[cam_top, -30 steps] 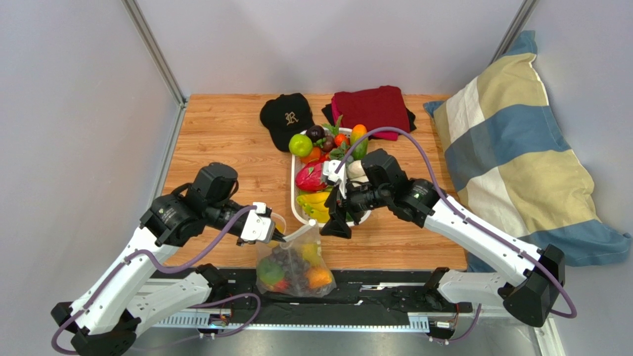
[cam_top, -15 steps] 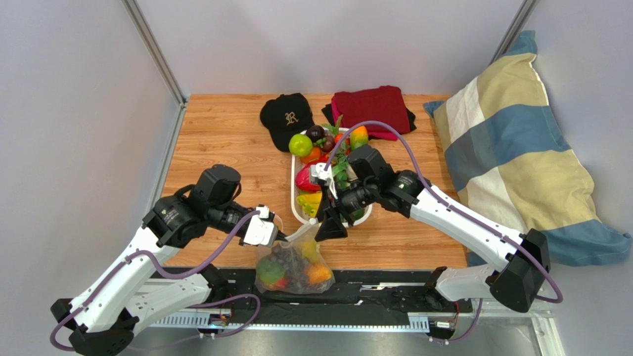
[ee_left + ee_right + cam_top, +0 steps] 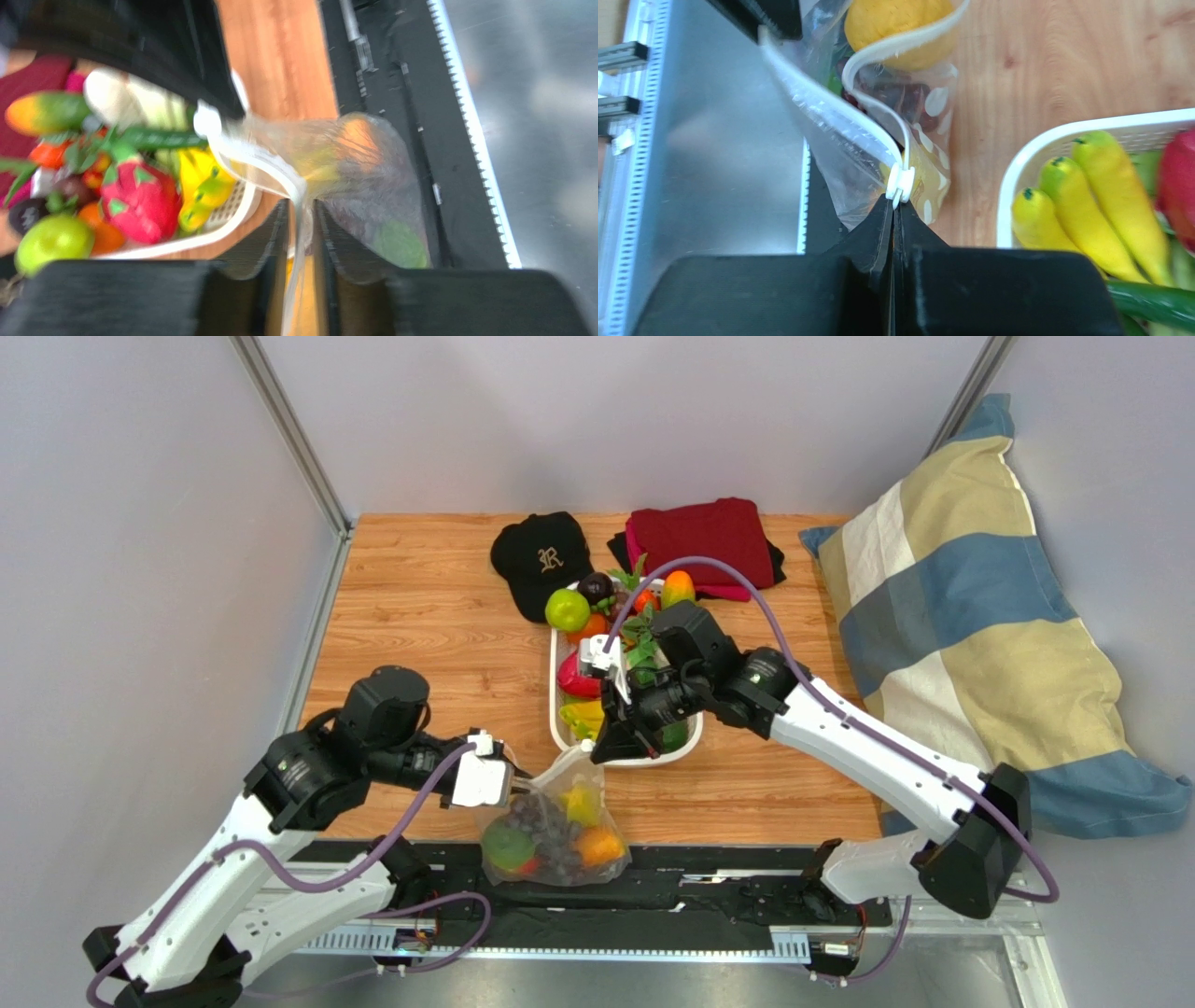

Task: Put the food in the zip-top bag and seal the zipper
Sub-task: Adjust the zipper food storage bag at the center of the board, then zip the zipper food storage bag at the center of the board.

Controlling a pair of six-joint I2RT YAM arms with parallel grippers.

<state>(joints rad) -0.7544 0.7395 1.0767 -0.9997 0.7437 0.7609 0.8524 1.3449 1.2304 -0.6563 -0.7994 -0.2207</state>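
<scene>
The zip-top bag [image 3: 554,826] hangs at the table's near edge, dotted and clear, holding grapes, a green piece and an orange. My right gripper [image 3: 612,748] [image 3: 894,203] is shut on the end of the zipper [image 3: 822,105], where the two white strips meet. Beyond that end the strips spread apart over a yellow-orange fruit [image 3: 892,21]. My left gripper [image 3: 514,784] [image 3: 300,206] sits at the bag's left side. Its jaws stand a little apart, with the zipper strip [image 3: 260,157] running loosely between them. More food fills the white tray [image 3: 553,693]: yellow bananas [image 3: 1081,203], a pink dragon fruit [image 3: 140,199], a green apple [image 3: 567,608].
A black cap [image 3: 540,560] and a folded dark-red cloth [image 3: 701,543] lie at the back of the wooden table. A striped pillow [image 3: 968,630] leans on the right. A black rail [image 3: 701,889] runs along the near edge under the bag.
My right gripper came from open over the tray's near edge to shut on the zipper's end. My left gripper went from shut to slightly open, and its arm drew back left.
</scene>
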